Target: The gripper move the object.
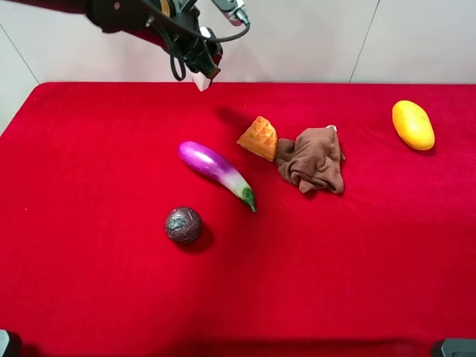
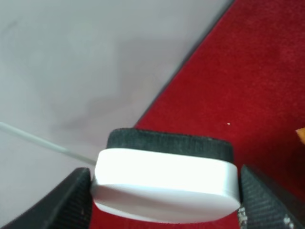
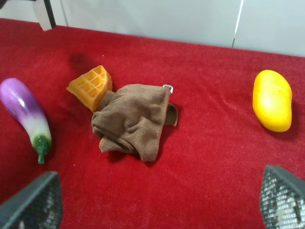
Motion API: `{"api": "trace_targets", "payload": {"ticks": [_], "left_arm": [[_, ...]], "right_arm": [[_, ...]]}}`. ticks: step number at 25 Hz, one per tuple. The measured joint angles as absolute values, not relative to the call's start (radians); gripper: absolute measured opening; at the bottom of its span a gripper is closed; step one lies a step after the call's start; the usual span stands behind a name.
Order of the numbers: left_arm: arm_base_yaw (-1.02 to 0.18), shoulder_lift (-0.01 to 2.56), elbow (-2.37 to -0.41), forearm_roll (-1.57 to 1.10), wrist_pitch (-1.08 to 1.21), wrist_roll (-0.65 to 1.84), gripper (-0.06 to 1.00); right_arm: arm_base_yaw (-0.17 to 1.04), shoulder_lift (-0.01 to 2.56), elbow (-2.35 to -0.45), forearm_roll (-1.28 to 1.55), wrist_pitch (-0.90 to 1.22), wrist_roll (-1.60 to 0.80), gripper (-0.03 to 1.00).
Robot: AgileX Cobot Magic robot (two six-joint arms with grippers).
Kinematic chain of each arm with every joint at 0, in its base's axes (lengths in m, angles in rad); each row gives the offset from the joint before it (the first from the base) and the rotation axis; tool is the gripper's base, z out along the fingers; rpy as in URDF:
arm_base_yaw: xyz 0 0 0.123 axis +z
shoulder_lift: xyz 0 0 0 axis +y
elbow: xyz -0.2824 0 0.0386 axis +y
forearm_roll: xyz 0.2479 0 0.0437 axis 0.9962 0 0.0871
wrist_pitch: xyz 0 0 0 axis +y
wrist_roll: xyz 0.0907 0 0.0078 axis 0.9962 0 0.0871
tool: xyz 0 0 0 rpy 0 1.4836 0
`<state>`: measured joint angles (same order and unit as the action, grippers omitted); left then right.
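My left gripper (image 1: 199, 65) hangs high over the back edge of the red table, left of centre. It is shut on the eraser (image 1: 202, 79), held in the air. In the left wrist view the eraser (image 2: 164, 183) shows its white base towards the camera and its black felt behind, clamped between the two black fingers (image 2: 62, 205). My right gripper (image 3: 157, 210) is open and empty, above the table in front of the brown cloth. It is out of the exterior view.
A purple eggplant (image 1: 214, 168) lies mid-table, with a dark round ball (image 1: 183, 224) in front of it. An orange waffle wedge (image 1: 259, 137) touches a crumpled brown cloth (image 1: 312, 160). A yellow mango (image 1: 413, 124) lies at the back right. A white wall (image 1: 312, 37) stands behind the table.
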<state>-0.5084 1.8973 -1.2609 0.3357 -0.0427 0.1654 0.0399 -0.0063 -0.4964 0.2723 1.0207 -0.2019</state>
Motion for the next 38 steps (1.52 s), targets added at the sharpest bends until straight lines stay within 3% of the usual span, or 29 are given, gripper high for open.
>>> {"api": "trace_targets", "payload": {"ticks": [14, 38], "left_arm": [[-0.471, 1.897, -1.040, 0.336, -0.476, 0.165, 0.62], [-0.424, 1.897, -0.837, 0.336, -0.608, 0.165, 0.62]], "right_arm": [[0.040, -0.006, -0.496, 0.272, 1.021, -0.202, 0.63], [0.040, -0.006, -0.496, 0.272, 1.020, -0.202, 0.63]]}}
